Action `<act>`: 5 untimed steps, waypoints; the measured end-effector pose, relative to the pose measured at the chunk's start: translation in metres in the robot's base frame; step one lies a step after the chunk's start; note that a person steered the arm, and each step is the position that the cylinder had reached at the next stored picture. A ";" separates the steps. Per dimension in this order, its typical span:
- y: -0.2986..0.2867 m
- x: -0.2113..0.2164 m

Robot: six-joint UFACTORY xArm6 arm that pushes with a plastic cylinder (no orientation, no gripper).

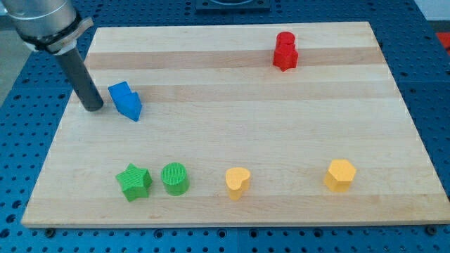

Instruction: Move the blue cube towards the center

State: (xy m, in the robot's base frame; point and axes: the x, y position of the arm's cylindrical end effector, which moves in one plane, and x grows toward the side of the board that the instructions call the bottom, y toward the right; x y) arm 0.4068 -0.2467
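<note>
The blue cube (125, 100) lies on the wooden board (267, 126) at the upper left of the view. My tip (93, 108) rests on the board just left of the blue cube, a small gap apart from it. The dark rod rises from the tip toward the view's top left corner.
Two red blocks (285, 50) sit touching each other at the view's top right. Along the view's bottom stand a green star (133, 181), a green cylinder (175, 178), a yellow heart-shaped block (238, 182) and a yellow hexagonal block (340, 174). A blue perforated table surrounds the board.
</note>
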 end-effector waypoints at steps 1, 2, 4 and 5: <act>0.028 -0.009; 0.068 -0.012; 0.127 -0.013; 0.133 -0.021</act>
